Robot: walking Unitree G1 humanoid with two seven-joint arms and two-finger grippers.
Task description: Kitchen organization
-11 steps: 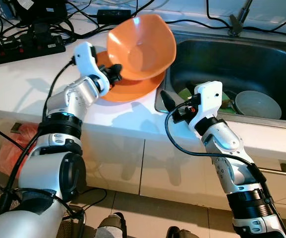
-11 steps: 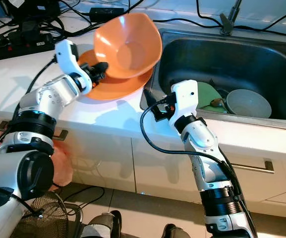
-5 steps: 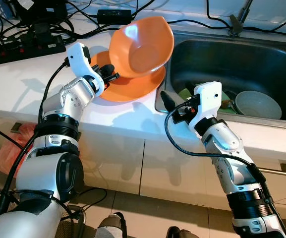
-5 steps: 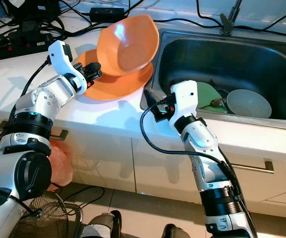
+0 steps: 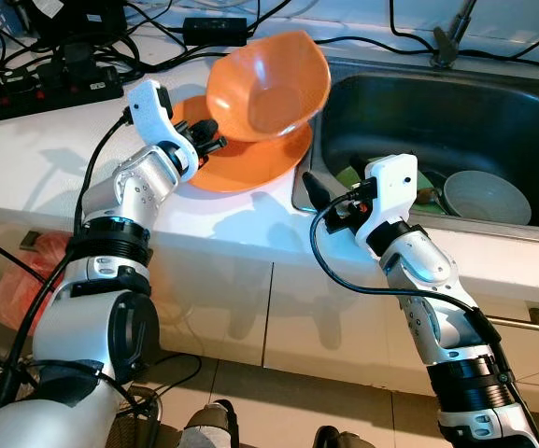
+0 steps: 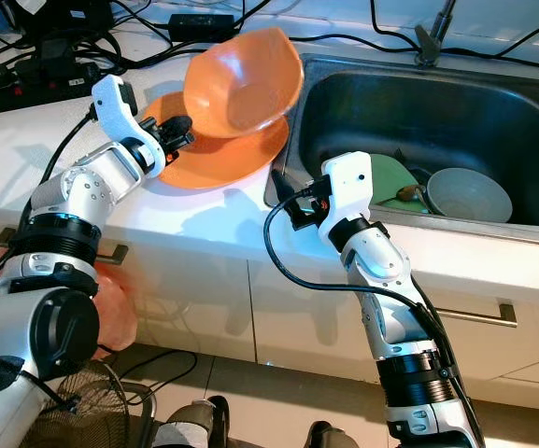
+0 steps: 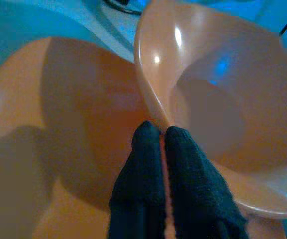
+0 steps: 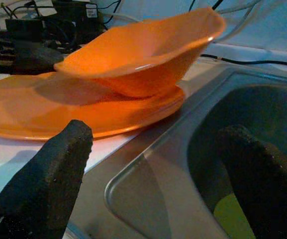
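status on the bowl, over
Left gripper shut on orange bowl rim, bowl tilted on orange plate. Right gripper open, at sink edge. Nothing blocking.

bowl on plate, left of sink

No legible text, labels or numbers. White sticker on black box behind counter: marks too small to read.

home kitchen | steel sink holding dishes | white countertop | cabinet drawers below
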